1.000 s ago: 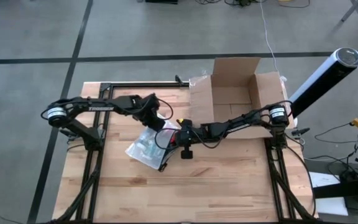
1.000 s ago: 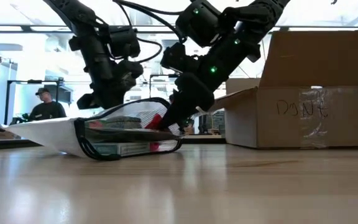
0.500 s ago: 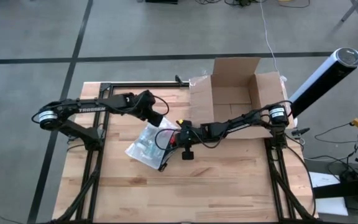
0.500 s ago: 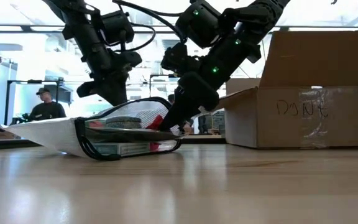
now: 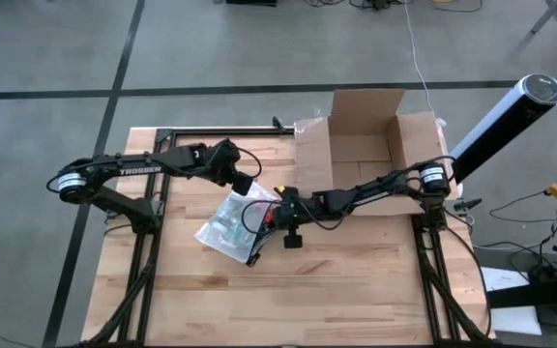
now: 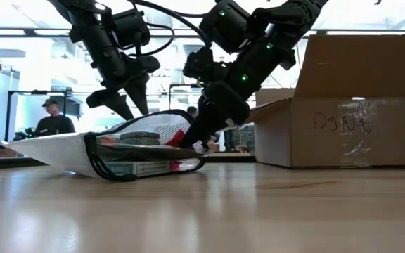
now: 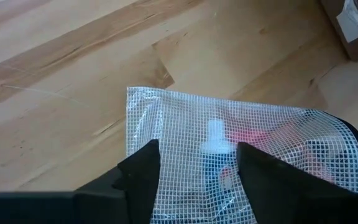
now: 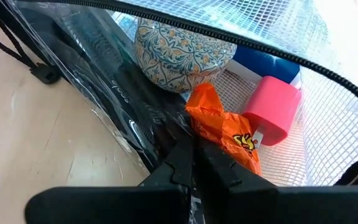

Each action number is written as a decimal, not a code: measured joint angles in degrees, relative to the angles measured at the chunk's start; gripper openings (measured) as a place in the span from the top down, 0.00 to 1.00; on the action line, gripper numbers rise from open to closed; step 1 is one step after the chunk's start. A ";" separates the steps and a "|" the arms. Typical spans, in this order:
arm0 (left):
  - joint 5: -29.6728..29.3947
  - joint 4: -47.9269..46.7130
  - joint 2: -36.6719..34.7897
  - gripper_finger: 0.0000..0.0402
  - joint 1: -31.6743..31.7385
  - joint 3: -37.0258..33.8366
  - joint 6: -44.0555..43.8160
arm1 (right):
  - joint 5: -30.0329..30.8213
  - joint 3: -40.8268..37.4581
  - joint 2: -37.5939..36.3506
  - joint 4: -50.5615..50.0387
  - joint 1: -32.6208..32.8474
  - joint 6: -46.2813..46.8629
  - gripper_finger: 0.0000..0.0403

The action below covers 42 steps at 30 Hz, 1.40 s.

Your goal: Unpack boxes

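The left gripper [image 6: 123, 105] has just let go of the pouch [image 5: 230, 224] and lifted a little; its fingers [image 7: 143, 168] now stand apart above it. The right gripper [image 5: 277, 215] keeps its fingers pinched shut at the pouch's open mouth. The box [image 5: 367, 143] sits open at two o'clock on the surface [image 5: 356, 290], so I think unpacking is nearly done.

A robotics lab: wooden bench [image 5: 356, 290] on grey taped floor [image 5: 211, 48], loose cables [image 5: 540, 208], person [image 6: 50, 119] behind.

Open cardboard box [image 5: 366, 145] at the table's [image 5: 356, 290] far right, mesh pouch [image 5: 228, 227] mid-table, left of it
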 joint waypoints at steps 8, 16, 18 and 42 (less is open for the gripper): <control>0.00 0.02 -0.02 0.48 0.00 0.00 0.00 | 0.00 0.62 -0.99 -0.43 0.00 -0.12 1.00; -0.03 0.20 -0.04 0.50 0.00 0.00 0.00 | 0.00 0.74 -1.11 -1.09 0.00 -0.01 1.00; -0.02 0.22 -0.06 0.51 0.00 0.00 0.00 | 0.00 0.74 -1.13 -1.09 0.00 0.01 1.00; -0.03 0.45 -2.24 0.52 0.00 0.02 -1.11 | 0.02 0.75 -5.96 -9.36 0.00 -0.07 1.00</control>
